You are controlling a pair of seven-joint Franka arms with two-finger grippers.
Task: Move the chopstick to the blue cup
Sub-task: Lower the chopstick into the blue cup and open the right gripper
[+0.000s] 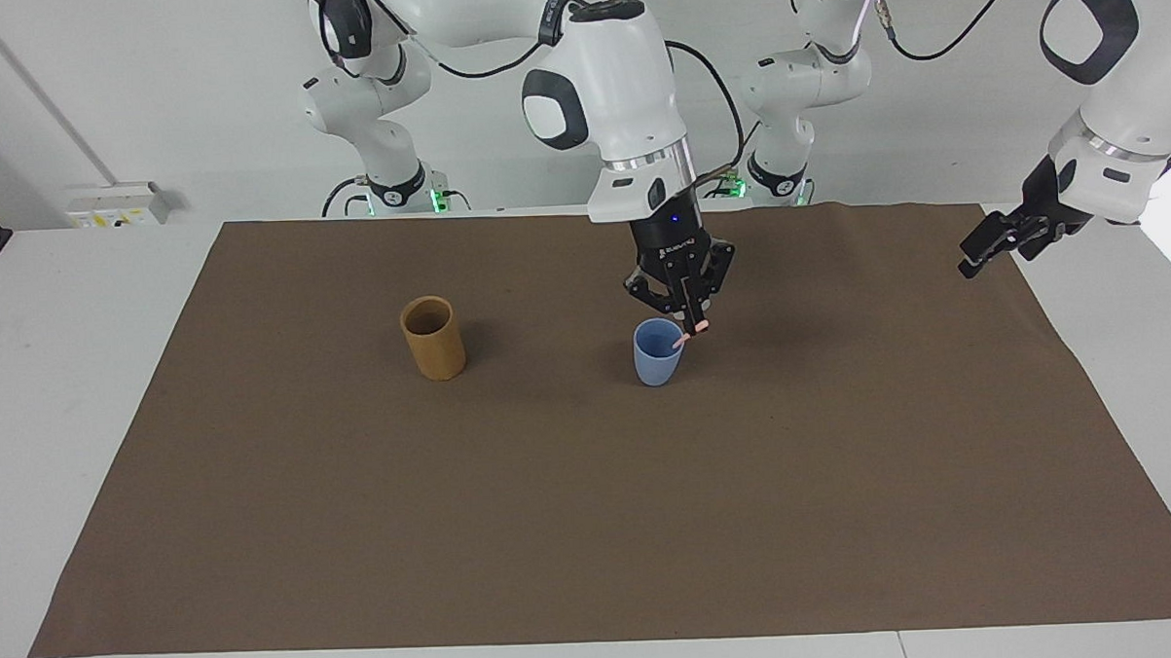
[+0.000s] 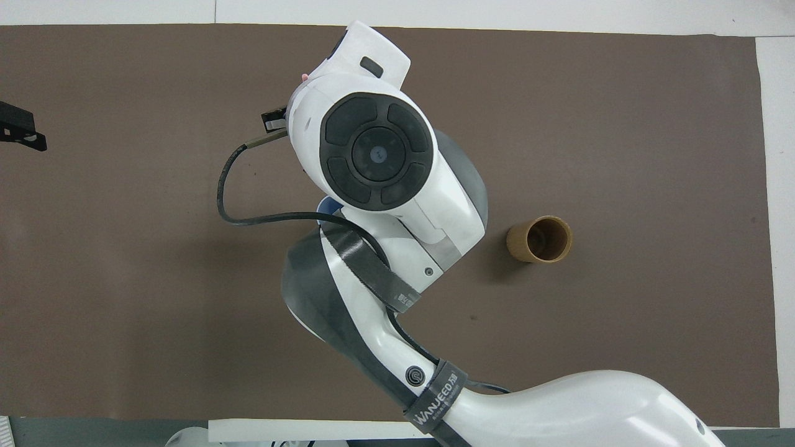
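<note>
Right hand (image 1: 694,327) hung just over the blue cup (image 1: 657,354), fingers pinched on the chopstick (image 1: 683,340), whose pale tip slanted down across the cup's rim, likely lined up for a drop inside. Left hand (image 1: 990,244) waited with fingers spread over the counter's (image 1: 592,524) edge. Tan cup (image 1: 433,337) stood empty, beside the blue.

You see a plain brown mat (image 1: 592,524) on a white table (image 1: 62,386). The cup (image 1: 657,359) is light blue, the chopstick (image 1: 685,338) pale pink, the other cup (image 1: 434,339) tan. Both grippers are black.
</note>
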